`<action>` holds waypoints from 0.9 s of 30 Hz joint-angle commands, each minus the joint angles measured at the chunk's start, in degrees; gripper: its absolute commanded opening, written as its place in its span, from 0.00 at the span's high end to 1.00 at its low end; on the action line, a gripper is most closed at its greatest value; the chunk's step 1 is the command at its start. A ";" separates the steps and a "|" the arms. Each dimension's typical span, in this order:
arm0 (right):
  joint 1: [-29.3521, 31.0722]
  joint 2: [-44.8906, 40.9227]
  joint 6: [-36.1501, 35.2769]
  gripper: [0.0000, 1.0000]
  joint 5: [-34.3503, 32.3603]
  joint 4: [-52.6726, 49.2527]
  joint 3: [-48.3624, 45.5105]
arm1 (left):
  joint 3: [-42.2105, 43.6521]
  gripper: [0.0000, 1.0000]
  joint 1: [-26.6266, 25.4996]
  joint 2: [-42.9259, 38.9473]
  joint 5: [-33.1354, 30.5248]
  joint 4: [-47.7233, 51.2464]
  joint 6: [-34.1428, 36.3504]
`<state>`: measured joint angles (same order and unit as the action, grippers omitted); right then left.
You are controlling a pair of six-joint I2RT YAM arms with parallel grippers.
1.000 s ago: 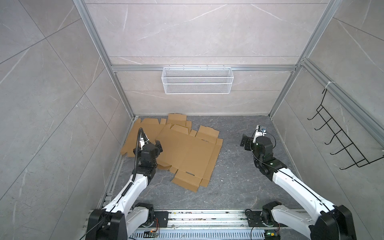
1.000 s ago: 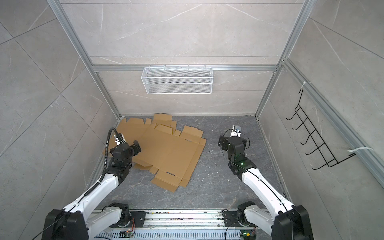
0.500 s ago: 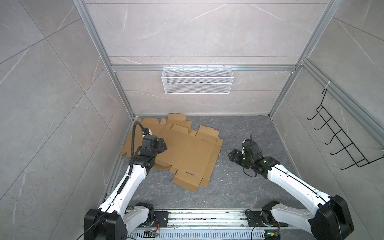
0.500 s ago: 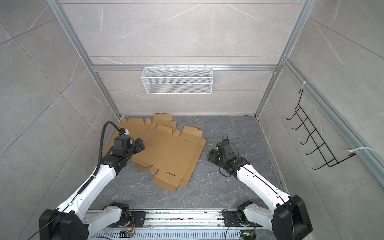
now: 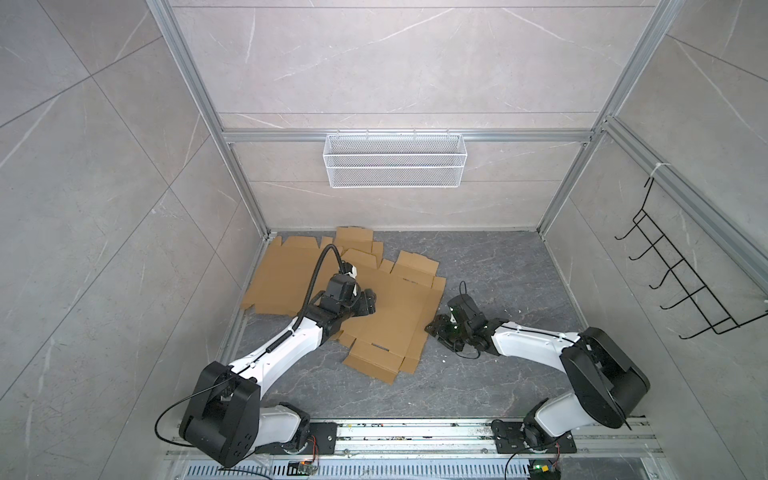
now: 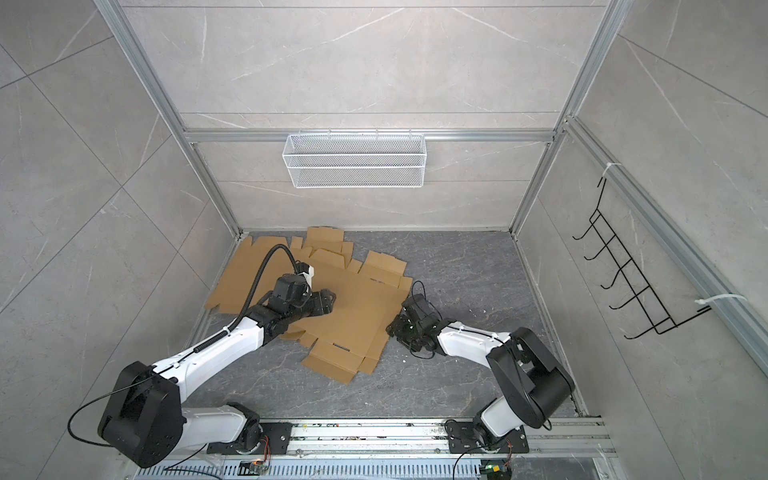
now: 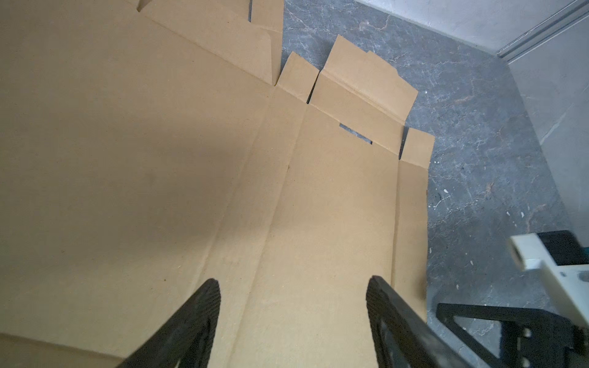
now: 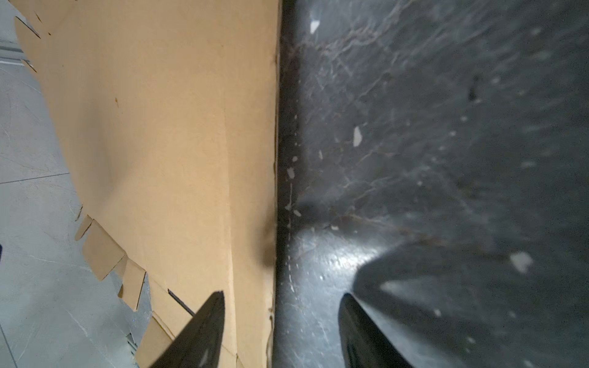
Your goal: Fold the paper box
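I am setting up the first fold: left gripper (image 7: 291,280) hovering released over the flat paper box (image 5: 395,316), right gripper (image 8: 283,294) straddling its edge, unclenched. Next probably needs pinching that edge.

A dark grey, marble-veined surface (image 5: 498,270) is shown in both top views. An unfolded cardboard box blank (image 5: 399,320) is laid flat on it left of the middle, overlapping a second blank (image 5: 282,274) toward the far left corner. Small white flecks (image 8: 357,136) are scattered on the bare part just beside the upper blank's edge
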<state>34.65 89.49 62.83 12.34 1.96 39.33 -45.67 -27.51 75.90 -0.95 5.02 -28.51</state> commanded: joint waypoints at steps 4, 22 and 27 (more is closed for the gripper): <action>0.37 3.13 1.95 0.41 2.39 8.20 0.44 | 3.25 0.29 -0.18 2.69 2.01 -5.04 -1.28; 0.62 6.73 1.30 0.60 4.13 23.05 -2.72 | 10.87 0.41 -0.18 6.26 4.82 -13.09 -6.45; 0.76 4.64 3.18 0.45 0.42 10.45 -3.03 | 11.62 0.46 -0.18 7.11 5.25 -13.45 -6.86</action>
<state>34.94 95.26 65.28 15.16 19.73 37.36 -34.57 -27.51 82.52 3.40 -6.37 -34.46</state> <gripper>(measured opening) 0.535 0.543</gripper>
